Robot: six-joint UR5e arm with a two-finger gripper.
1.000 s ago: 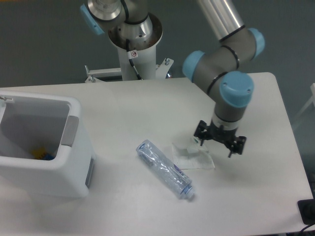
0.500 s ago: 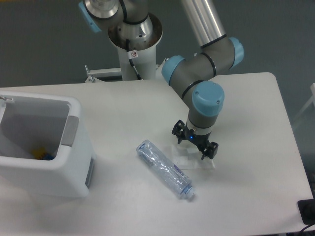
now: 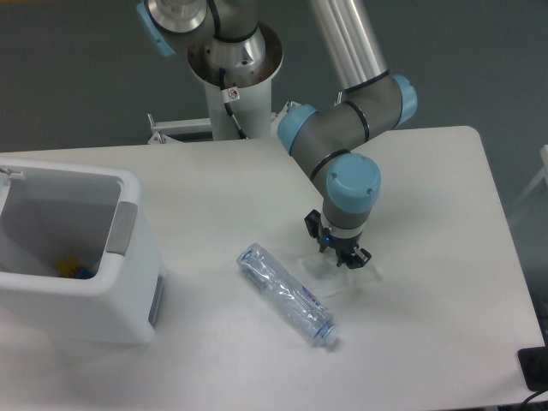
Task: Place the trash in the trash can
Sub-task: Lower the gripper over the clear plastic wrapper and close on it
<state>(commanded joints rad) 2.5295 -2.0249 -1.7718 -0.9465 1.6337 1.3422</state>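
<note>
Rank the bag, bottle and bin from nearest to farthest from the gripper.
1. Bag: directly under the gripper.
2. Bottle: on the table, image-left of the gripper and nearer the camera.
3. Bin: far image-left, at the table edge.

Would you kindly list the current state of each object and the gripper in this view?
Plastic bottle: crushed, lying on its side on the table.
Plastic bag: flat on the table, under the gripper.
Trash can: open, upright, something small inside.
Gripper: lowered onto the bag; open or shut unclear.
</note>
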